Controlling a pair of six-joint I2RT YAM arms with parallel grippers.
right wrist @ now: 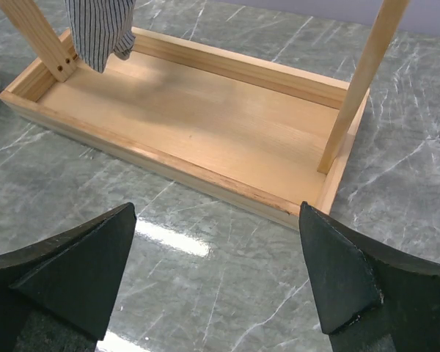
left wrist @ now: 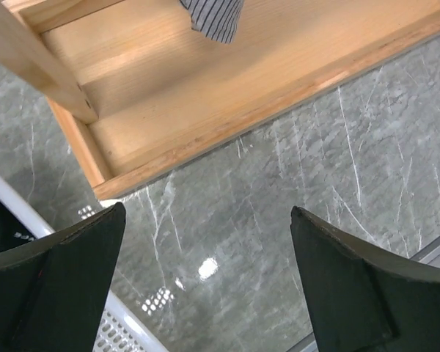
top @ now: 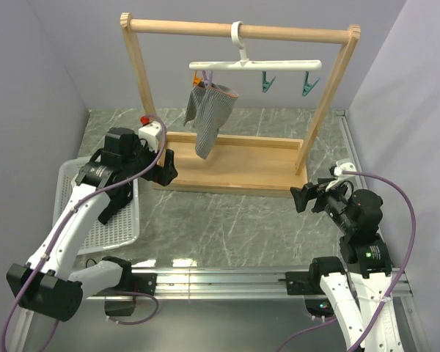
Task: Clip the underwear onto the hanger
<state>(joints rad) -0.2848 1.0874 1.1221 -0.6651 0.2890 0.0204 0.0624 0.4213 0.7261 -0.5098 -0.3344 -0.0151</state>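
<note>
At the left of the overhead frame, on the white tray [top: 114,233], a dark bunched mass shows beside and partly under the left arm [top: 73,220]. It is judged to be the underwear [top: 117,205]. Its outline is hidden, so its long axis cannot be told.

Left jaws: released, spread wide, nothing between them. They hang over the counter [top: 227,213] just beside the near left corner of the wooden rack [top: 235,158], facing the rack. The underwear therefore lies to their lower left in the frame, on the side away from where they face.

Right jaws: likewise released and empty, at the lower right, well apart from the tray. The left arm is plainly the nearer.

Hanger [top: 255,64]: hooked on the rack's top bar, upper centre. A grey striped garment [top: 207,114] hangs from its left end. Two teal clips [top: 268,83] [top: 309,85] stand free toward the right end.

Judgement: the pick falls to the left arm, which must turn back over the tray.
</note>
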